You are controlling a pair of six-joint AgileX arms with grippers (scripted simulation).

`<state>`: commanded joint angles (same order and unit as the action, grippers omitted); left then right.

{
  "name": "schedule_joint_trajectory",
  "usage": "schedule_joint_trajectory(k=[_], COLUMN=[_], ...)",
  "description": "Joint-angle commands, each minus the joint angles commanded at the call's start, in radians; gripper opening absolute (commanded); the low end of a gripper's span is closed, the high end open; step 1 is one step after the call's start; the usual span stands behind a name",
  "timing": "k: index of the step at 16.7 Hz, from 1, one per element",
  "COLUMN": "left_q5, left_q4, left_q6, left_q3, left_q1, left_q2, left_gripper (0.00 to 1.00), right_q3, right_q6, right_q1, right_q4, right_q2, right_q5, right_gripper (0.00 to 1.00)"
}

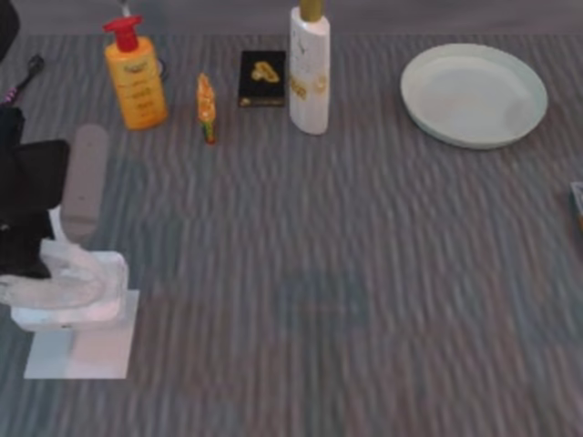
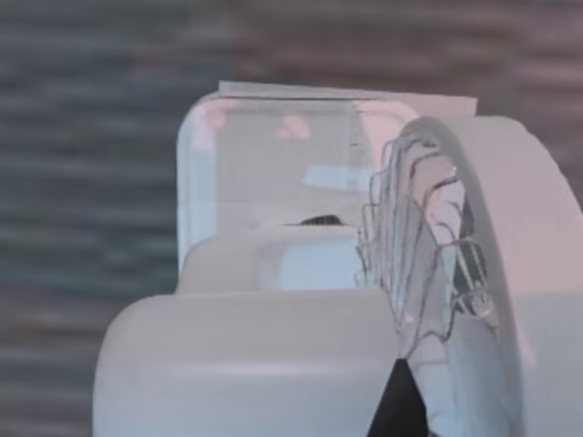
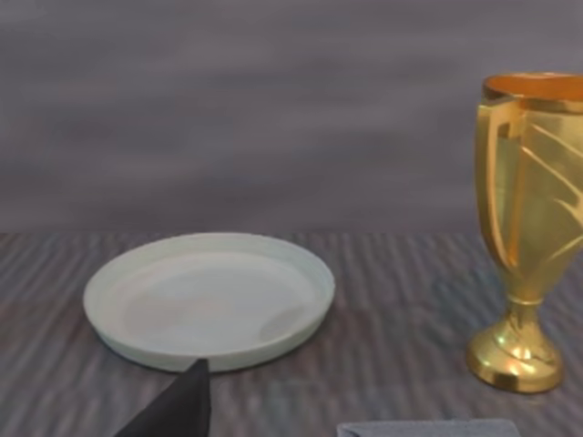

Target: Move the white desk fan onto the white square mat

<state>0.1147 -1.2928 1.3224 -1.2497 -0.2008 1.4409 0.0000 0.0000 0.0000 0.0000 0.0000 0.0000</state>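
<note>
The white desk fan point(image 1: 68, 287) is at the table's left, over the upper part of the white square mat point(image 1: 86, 355). My left gripper point(image 1: 46, 259) reaches it from the left and is shut on its motor housing. In the left wrist view the housing point(image 2: 246, 364) fills the foreground, with the grilled head point(image 2: 428, 246) beside it and the squarish base point(image 2: 273, 173) beyond. A strip of the mat point(image 2: 346, 91) shows past the base. One dark fingertip point(image 2: 396, 410) lies against the housing; the other is hidden. I cannot tell whether the base rests on the mat. My right gripper point(image 3: 291, 428) is parked out of the top view, open.
Along the back stand an orange pump bottle point(image 1: 137, 82), a small orange figure point(image 1: 207, 107), a black box point(image 1: 262, 79), a tall white bottle point(image 1: 310, 73) and a round white plate point(image 1: 474, 94). The grey oblong thing point(image 1: 84, 182) beside the left arm is part of the fan. A gold trophy point(image 3: 524, 237) stands near the plate.
</note>
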Motion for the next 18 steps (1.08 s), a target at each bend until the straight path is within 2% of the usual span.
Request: schedule_joint_trajectory(k=[8,14,18], left_q5=[-0.004,-0.003,-0.005], left_q4=[-0.001,0.118,0.135], left_q6=[0.021,0.023,0.025], left_q3=[0.031,0.131,0.150], left_q1=[0.005,0.013,0.013], left_q2=[-0.009,0.002,0.008], left_gripper=[0.00,0.00,0.00], right_q3=[0.000,0.000,0.000], right_q6=[0.000,0.000,0.000], right_q1=[0.000,0.000,0.000], right_q4=[0.000,0.000,0.000], right_q2=[0.000,0.000,0.000], right_q5=[0.000,0.000,0.000], right_gripper=[1.00,1.00,1.00])
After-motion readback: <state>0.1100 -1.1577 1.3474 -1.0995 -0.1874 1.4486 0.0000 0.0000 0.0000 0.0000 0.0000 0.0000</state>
